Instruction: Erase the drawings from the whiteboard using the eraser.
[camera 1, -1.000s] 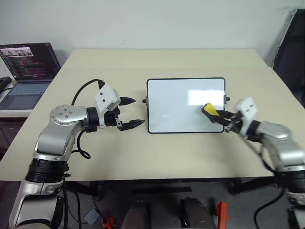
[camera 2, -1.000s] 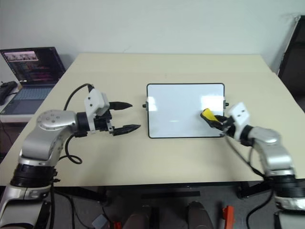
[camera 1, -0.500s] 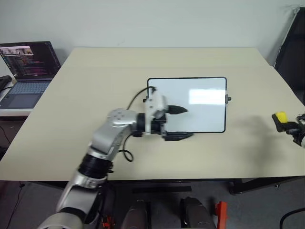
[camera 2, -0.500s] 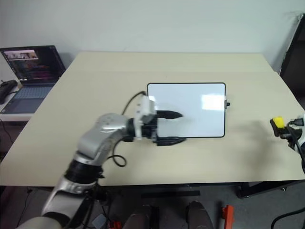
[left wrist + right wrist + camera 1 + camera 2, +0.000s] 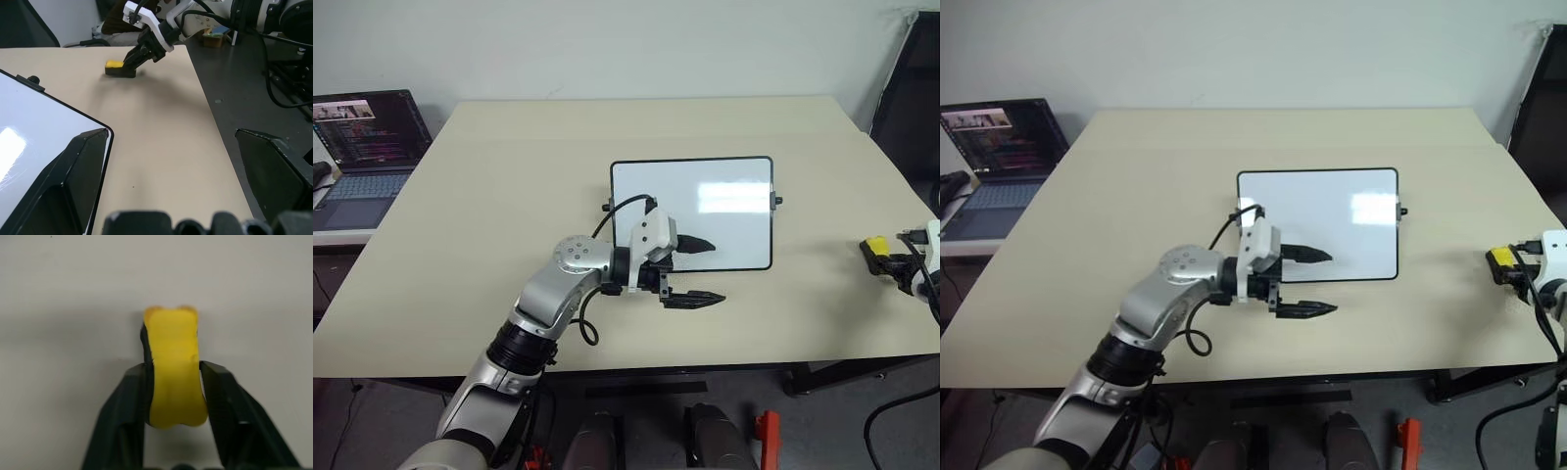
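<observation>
whiteboard (image 5: 724, 186) mid-table (image 5: 509, 196), eraser (image 5: 874, 245) far right, laptop (image 5: 362, 137) left

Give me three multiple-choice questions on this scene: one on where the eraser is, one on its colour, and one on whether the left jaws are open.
1. Where is the eraser? A on a shelf; B in the right gripper near the table's right edge; C on the floor.
2. Its colour? A yellow; B red; C green.
3. The left gripper's jaws? A clamped on a pen; B open and empty; C shut tight.
Answers: B, it is held in the right gripper at the far right; A, it is a bright yellow block; B, a clear gap shows between them.
</observation>
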You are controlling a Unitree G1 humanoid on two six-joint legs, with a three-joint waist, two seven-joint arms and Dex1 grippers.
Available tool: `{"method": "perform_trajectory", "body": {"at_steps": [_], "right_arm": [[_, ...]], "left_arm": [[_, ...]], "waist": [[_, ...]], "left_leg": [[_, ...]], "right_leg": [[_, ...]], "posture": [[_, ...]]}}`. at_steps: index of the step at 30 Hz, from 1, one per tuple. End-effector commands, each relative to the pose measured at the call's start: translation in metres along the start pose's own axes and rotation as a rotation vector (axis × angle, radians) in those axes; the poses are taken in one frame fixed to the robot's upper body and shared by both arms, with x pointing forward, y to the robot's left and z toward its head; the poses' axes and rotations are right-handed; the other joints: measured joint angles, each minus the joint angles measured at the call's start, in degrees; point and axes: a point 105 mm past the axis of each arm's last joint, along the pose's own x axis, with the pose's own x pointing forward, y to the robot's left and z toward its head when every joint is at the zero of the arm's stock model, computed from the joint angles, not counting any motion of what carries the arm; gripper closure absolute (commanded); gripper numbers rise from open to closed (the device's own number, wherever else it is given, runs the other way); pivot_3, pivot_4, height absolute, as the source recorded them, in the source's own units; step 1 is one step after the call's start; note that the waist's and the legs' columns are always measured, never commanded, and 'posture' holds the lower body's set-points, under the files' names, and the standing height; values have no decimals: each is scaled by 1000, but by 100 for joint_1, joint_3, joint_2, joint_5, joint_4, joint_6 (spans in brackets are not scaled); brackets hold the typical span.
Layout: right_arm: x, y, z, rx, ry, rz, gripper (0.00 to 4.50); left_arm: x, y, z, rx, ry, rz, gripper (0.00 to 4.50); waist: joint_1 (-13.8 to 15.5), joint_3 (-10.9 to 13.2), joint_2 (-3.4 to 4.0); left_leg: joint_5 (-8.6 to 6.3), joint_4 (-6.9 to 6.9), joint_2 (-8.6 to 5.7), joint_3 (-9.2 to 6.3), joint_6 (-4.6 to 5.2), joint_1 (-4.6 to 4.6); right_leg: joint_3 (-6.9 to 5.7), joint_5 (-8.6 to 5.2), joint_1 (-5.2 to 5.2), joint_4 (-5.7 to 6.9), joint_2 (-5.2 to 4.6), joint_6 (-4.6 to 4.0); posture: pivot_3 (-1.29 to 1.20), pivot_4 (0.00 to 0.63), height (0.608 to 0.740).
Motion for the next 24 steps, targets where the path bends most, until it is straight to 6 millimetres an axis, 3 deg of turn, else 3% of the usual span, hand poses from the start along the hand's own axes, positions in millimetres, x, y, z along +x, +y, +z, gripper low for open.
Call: {"method": "perform_trajectory", "body": {"at_steps": [1,5,6,11,13,16,20,24], "right_arm": [[-3,-3,19,-23,-56,-3,1569],[-8,0,34,-40,-102,26,171],[-11,2,38,-61,-113,39,36],[-26,18,80,-159,-331,34,36],[-26,41,96,-101,-504,51,36],[-9,68,77,-55,-548,67,36],[9,79,56,47,-595,22,36],[16,105,44,64,-633,96,36]], "left_arm": [[-6,3,11,47,-26,22,0],[-15,12,11,60,-11,71,0],[-18,14,11,74,-3,91,0],[-61,49,30,115,-63,377,0],[-100,74,33,107,-114,632,0],[-138,96,12,93,-119,919,0],[-178,113,-17,57,-114,1236,0],[-186,111,-54,52,-34,1339,0]], "waist": [[-4,0,0],[-14,0,0],[-15,0,0],[-17,0,0],[-32,1,-2],[-37,-7,-17],[78,-7,-17],[145,-7,-18]], "left_leg": [[0,0,0,1,0,1],[0,0,0,4,0,2],[0,0,1,4,0,2],[0,0,2,6,0,2],[0,-2,6,6,0,4],[0,-4,17,6,-1,22],[0,2,1,9,0,10],[0,8,-7,9,-1,-8]], "right_leg": [[1,1,0,0,0,-1],[5,0,-1,1,0,1],[5,0,-1,1,0,2],[8,-3,-5,3,1,8],[9,-4,-5,2,2,11],[12,-3,4,5,13,10],[14,19,0,4,-3,-4],[13,23,-10,-6,-10,1]], "posture": [[0,150,740],[0,150,740],[0,150,740],[0,150,740],[0,150,740],[0,150,740],[0,150,740],[0,150,740]]}}
